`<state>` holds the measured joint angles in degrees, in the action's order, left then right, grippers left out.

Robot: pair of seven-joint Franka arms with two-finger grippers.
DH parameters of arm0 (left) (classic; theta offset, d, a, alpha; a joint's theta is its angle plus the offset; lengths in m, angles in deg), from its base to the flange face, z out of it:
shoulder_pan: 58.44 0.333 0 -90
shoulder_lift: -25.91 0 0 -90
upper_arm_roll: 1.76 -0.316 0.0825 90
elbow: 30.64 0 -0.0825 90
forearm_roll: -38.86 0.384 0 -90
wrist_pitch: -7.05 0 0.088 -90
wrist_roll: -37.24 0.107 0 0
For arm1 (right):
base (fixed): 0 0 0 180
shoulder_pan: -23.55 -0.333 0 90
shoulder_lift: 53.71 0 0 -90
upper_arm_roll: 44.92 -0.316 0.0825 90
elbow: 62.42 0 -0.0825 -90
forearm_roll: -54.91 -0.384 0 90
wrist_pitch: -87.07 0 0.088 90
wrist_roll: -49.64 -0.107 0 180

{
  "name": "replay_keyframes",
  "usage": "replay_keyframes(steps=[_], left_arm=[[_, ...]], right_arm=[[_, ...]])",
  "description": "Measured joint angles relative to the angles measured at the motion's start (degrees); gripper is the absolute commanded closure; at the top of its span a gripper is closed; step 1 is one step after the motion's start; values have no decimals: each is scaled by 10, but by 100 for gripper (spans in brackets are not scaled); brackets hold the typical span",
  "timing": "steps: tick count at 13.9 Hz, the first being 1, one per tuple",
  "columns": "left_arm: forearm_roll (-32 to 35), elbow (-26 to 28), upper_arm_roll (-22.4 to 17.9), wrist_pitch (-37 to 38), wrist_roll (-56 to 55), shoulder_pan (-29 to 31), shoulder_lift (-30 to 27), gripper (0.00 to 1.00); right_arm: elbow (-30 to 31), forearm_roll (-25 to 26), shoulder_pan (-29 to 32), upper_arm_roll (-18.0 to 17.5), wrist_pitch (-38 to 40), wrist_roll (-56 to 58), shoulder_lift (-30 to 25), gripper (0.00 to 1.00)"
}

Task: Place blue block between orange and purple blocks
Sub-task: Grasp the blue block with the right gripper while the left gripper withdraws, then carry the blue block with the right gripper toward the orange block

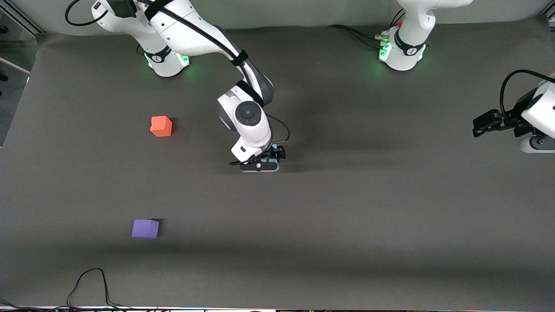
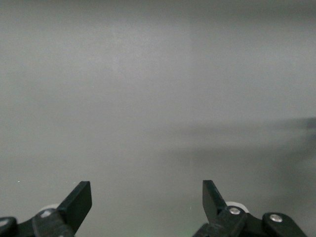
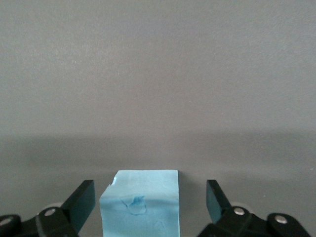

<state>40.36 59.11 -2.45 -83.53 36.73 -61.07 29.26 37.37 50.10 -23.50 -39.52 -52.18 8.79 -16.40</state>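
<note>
You look down on a table point(image 1: 368, 208) covered edge to edge by a dark grey matte sheet. A pale grey surface point(image 1: 303, 13) runs along its top edge. Soft, broad shadows fall in bands across the cloth. A thin black cable point(image 1: 93, 281) loops onto the sheet at the edge nearest the front camera. Metal framing point(image 1: 19, 19) shows in one upper corner.

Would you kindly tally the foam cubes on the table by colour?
Orange-red matte foam cube: 1
Violet-purple matte foam cube: 1
Light sky-blue matte foam cube, between the right tool's open fingers: 1
Total: 3
</note>
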Motion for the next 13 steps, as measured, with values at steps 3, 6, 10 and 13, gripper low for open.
replay_keyframes(steps=[3, 6, 10, 13], left_arm=[[0, 1, 0, 0, 1, -1, 0, 0], [0, 2, 0, 0, 12, -1, 0, 0], [0, 2, -9, 1, 47, 1, 0, 0], [0, 3, -9, 1, 50, 1, 0, 0]], right_arm=[[0, 0, -17, 0, -1, -21, 5, 0], [4, 0, -28, 0, -1, -29, 6, 0], [15, 0, -28, 2, -5, -30, 6, 18], [28, 0, -28, 2, -24, -30, 8, 50]])
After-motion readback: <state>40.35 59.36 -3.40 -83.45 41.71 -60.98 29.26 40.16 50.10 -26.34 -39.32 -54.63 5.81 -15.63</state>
